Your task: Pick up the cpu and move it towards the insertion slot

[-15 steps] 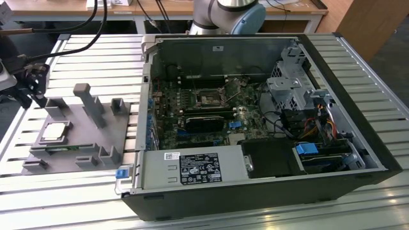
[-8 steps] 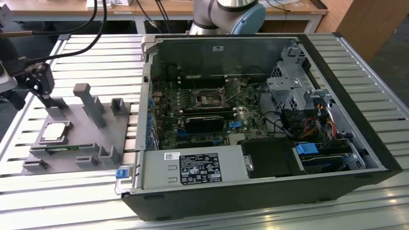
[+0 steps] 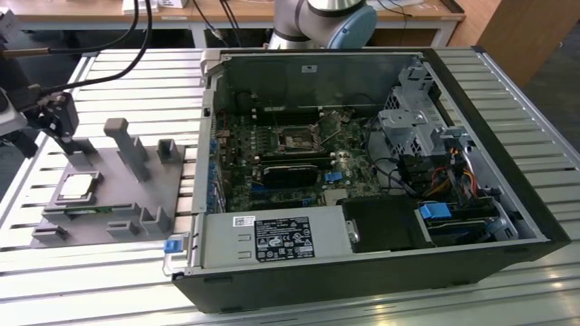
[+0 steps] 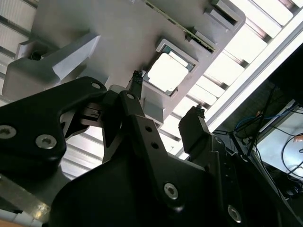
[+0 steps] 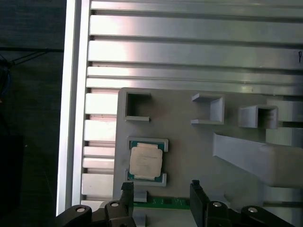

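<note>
One cpu (image 5: 146,160) lies flat in a framed pocket of a grey fixture plate (image 5: 189,142), its silver top facing up and a thin green edge showing round it. The gripper (image 5: 161,193) hangs over the plate with its two black fingers (image 5: 196,194) spread wide apart and nothing between them. In the first wrist view the fingertips stand just beside the pocket, above a thin green strip (image 5: 163,203) that lies in the plate, and they do not touch the chip. In the second wrist view the cpu (image 4: 166,72) shows past the fingertips of the gripper (image 4: 166,97), bright against the grey plate (image 4: 109,28). In the exterior view the plate (image 3: 136,197) rests on a slatted aluminium bench (image 3: 91,272) at the exterior view's left of an open computer case (image 3: 381,272). The cpu (image 3: 77,187) sits near the plate's outer edge. The gripper (image 3: 65,139) is above the plate, close to a few upright grey blocks (image 3: 122,142). The insertion slot (image 3: 297,139), a dark square framed in metal, lies on the green motherboard (image 3: 236,170) inside the case, well apart from the cpu.
</note>
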You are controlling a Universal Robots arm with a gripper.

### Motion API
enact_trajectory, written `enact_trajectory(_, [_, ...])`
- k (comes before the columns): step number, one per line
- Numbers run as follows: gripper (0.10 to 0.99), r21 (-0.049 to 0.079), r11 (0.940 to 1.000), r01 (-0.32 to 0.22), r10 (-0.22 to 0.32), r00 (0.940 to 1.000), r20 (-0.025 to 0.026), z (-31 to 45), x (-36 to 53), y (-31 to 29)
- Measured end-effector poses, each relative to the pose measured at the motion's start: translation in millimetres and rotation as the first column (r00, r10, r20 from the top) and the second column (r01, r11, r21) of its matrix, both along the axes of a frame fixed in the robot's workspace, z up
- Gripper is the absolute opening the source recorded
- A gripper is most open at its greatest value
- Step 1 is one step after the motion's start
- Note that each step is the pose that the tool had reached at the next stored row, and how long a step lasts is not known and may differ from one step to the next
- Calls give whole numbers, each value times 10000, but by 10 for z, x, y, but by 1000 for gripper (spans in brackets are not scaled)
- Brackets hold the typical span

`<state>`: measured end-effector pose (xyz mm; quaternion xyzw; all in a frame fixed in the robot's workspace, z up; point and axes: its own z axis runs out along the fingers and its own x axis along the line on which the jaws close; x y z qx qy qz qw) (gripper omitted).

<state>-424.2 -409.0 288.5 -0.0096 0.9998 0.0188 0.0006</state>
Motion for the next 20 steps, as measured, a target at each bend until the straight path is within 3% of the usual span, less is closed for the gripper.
enact_trajectory(20, [588, 0, 10000, 0, 0, 10000, 0, -84, -1, 0])
